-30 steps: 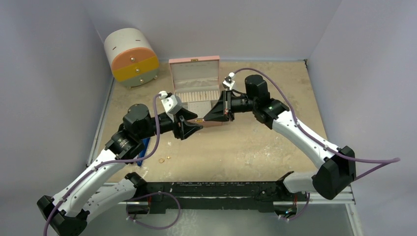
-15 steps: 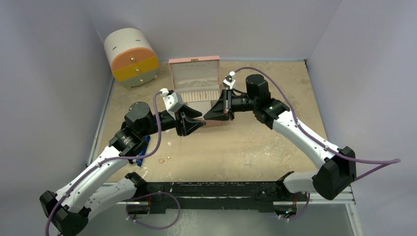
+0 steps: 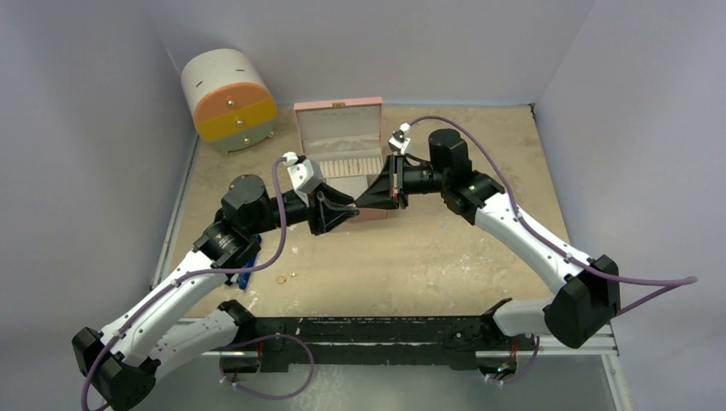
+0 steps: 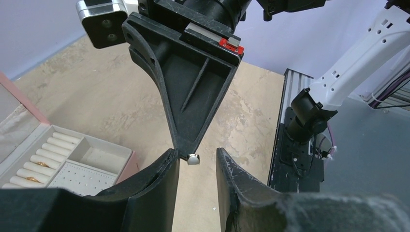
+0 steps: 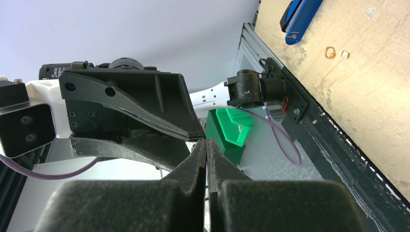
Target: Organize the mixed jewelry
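Observation:
My right gripper [image 3: 361, 204] is shut on a tiny stud with a pale round head [image 4: 193, 159], which sticks out of its closed tips [image 5: 206, 143]. My left gripper [image 4: 196, 153] is open, and its two fingers [image 4: 162, 179] stand on either side of that stud, which is close to the left-hand finger. In the top view the left gripper [image 3: 344, 208] meets the right one tip to tip above the front of the pink box [image 3: 338, 128]. A gold ring [image 3: 280, 279] and a small stud [image 3: 293, 275] lie on the table; both also show in the right wrist view, ring [image 5: 330, 52] and stud [image 5: 344, 54].
The open pink box [image 4: 121, 153] holds gold rings in its roll slots [image 4: 41, 165]. A blue-handled tool [image 3: 248, 267] lies under the left arm. A round cabinet with orange and yellow drawers [image 3: 229, 98] stands at the back left. Walls enclose three sides.
My left gripper has moved slightly to the right, bringing its open fingers around the tip of the right gripper. The right arm has stayed still.

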Controlling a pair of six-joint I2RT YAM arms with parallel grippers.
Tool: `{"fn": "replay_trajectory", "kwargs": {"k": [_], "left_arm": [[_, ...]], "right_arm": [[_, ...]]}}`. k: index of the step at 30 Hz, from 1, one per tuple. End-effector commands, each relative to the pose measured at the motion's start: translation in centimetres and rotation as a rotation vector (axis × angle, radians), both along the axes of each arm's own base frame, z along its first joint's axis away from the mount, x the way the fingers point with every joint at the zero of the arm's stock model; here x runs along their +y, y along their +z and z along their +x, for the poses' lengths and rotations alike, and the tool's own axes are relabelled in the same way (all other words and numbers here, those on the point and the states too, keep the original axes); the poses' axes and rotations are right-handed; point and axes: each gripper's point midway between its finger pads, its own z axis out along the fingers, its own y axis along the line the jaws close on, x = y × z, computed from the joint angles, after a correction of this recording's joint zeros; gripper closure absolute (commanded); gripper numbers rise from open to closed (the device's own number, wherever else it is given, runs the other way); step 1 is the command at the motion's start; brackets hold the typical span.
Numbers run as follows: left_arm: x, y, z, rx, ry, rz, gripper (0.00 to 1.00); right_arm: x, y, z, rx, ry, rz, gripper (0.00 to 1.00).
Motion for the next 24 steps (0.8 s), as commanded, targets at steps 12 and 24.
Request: {"fn": "replay_trajectory", "kwargs": {"k": [12, 24], "left_arm": [[-0.58, 1.00, 0.19, -0.046, -0.043, 0.006, 0.80], [-0.92, 1.12, 0.26, -0.038, -0.059, 0.011, 1.00]], "right_arm": [[-0.21, 3.31, -0.85, -0.081, 0.035, 0.072, 1.00], [-0.27, 3.16, -0.94, -0.074, 0.036, 0.071, 1.00]]}}
